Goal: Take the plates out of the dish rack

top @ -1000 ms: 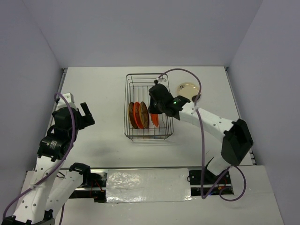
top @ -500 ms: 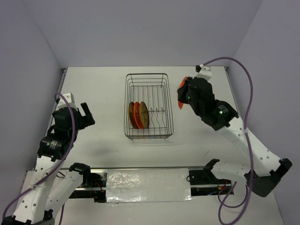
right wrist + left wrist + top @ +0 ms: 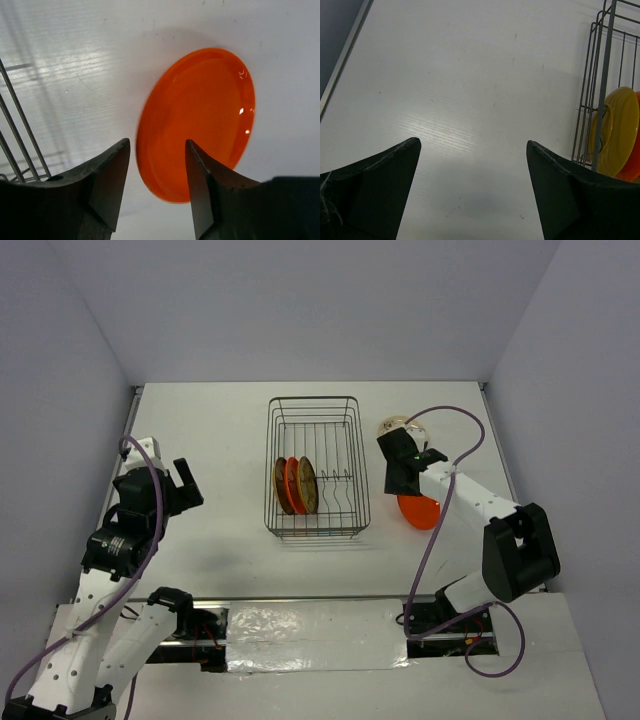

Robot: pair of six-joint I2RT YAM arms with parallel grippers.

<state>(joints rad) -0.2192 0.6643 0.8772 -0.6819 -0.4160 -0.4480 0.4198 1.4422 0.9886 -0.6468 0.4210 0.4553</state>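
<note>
Right of the dish rack (image 3: 320, 435), an orange plate (image 3: 200, 120) is tipping down to the table, clear of it (three plates (image 3: 295, 485) are racked yet). Right gripper (image 3: 157, 150) hangs above, jaws parted, holding nothing.

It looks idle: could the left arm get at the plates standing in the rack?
Probably yes: the left gripper is open, nothing stands between it and the dish rack, and the plates sit under its open top.

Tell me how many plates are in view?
5. Three stand upright in the dish rack: a patterned plate, an orange plate, another patterned one. A loose orange plate is right of the rack; a cream plate beyond it, partly hidden.
</note>
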